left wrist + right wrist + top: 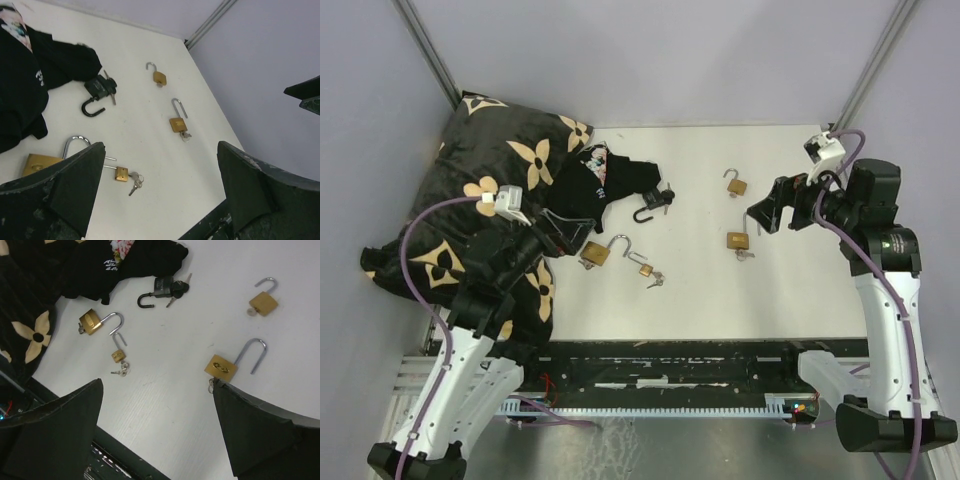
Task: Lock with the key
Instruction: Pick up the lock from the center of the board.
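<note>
Noting both grippers spread, holding nothing. Right gripper (156, 390) hovers over a brass padlock (220, 367) with its shackle open and a key (747, 255) at its base, lying on the white surface (720, 290) right of centre. Left gripper (160, 155) sits beside a larger brass padlock (596, 253). Judgement: solid metal, dense, rigid, slick faces; pinch body across flats, key by its bow.

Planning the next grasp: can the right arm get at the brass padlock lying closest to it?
Probably yes. The padlock lies alone on bare table just ahead of the right end effector, whose jaws stand open; nothing sits between them.
</note>
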`<state>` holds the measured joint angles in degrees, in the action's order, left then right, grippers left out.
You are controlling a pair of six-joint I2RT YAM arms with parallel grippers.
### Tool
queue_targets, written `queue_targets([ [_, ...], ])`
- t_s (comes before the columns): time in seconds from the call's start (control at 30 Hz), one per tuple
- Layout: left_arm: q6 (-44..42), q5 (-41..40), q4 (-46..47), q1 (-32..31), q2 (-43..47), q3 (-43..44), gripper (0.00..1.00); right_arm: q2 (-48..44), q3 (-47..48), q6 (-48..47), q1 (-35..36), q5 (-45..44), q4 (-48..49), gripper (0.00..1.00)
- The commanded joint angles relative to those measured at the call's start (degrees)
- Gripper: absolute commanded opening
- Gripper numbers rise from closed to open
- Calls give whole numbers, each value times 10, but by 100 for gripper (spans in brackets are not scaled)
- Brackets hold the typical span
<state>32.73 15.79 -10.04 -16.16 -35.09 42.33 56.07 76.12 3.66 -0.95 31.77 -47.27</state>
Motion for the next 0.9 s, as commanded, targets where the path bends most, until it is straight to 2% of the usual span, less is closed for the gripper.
queue_targets([
  [0.0, 94, 55, 137, 10, -10, -63, 99, -7, -53, -1, -5, 118, 95, 99],
  [0.17, 86, 61, 156, -9, -47, -101, 99, 15, -106, 2, -7, 194, 157, 99],
  [0.4, 38, -81, 122, -145, -108, -113, 96, 42, -147, -34, -9, 247, 192, 99],
  [0.5, 32, -127, 117, -181, -130, -118, 94, 45, -169, -51, -9, 248, 206, 99],
  [0.67, -20, -235, 109, -194, -169, -130, 93, 55, -201, -71, -9, 248, 213, 99],
  [0.87, -95, -350, 76, -194, -195, -110, 93, 63, -190, -94, -9, 231, 183, 99],
])
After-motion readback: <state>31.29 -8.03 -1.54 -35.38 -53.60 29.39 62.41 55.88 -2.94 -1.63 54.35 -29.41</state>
